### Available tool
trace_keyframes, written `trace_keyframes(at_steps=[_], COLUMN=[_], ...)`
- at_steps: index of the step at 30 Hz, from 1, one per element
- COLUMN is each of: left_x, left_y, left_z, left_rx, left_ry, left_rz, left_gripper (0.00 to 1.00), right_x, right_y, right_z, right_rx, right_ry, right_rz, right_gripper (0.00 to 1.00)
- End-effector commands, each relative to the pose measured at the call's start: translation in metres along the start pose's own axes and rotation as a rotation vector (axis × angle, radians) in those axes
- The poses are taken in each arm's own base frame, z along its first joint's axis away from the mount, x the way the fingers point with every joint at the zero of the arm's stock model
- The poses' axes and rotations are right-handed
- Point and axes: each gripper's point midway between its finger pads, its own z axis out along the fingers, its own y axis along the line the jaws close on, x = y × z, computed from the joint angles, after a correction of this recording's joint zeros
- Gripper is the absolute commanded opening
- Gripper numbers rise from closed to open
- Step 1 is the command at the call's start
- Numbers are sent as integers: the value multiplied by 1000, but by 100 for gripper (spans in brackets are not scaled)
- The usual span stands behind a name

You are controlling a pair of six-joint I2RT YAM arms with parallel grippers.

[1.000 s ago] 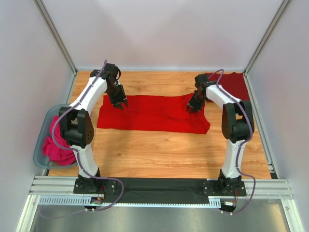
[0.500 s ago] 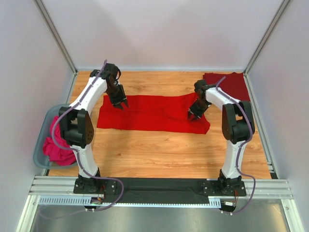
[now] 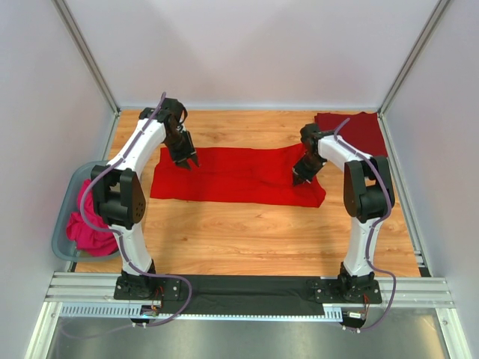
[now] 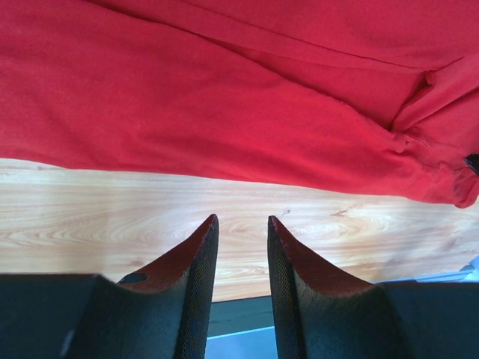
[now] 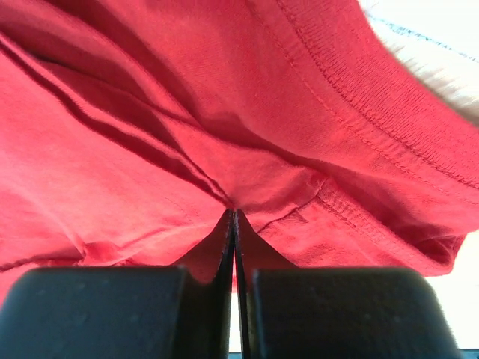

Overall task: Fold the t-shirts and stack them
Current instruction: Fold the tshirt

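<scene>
The bright red t-shirt lies spread across the middle of the wooden table. The darker maroon t-shirt lies at the back right corner. My right gripper is shut on a fold of the bright red shirt near its right end; the right wrist view shows the jaws pinching red cloth. My left gripper hovers at the shirt's back left edge, open and empty. In the left wrist view its fingers stand a little apart over bare wood, with the red shirt beyond them.
A clear plastic bin holding a pink cloth sits at the table's left edge beside the left arm. White walls enclose the table on three sides. A metal rail runs along the near edge.
My right gripper has moved toward the near side and has closed on the red shirt's right end. The left gripper has barely moved.
</scene>
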Motion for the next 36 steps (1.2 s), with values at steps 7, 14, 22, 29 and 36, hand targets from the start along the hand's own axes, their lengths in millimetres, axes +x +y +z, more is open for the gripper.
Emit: trace_keyframes(at_steps=[7, 14, 22, 29, 36], left_x=[-3, -4, -5, -9, -13], left_y=[0, 1, 0, -3, -1], left_z=[-3, -2, -1, 0, -1], left_rx=[10, 9, 10, 12, 6], left_ry=[-9, -7, -8, -9, -11], left_rz=[10, 8, 10, 13, 14], left_gripper=[40, 40, 40, 40, 39], right_x=[-20, -23, -18, -21, -18], right_y=[31, 48, 50, 77, 101], right_z=[-27, -34, -39, -53, -56], right_rx=[-88, -140, -148, -206, -242], right_ry=[-88, -108, -107, -133, -137], right_rz=[-49, -78, -81, -125, -164], right_gripper=[0, 0, 0, 0, 0])
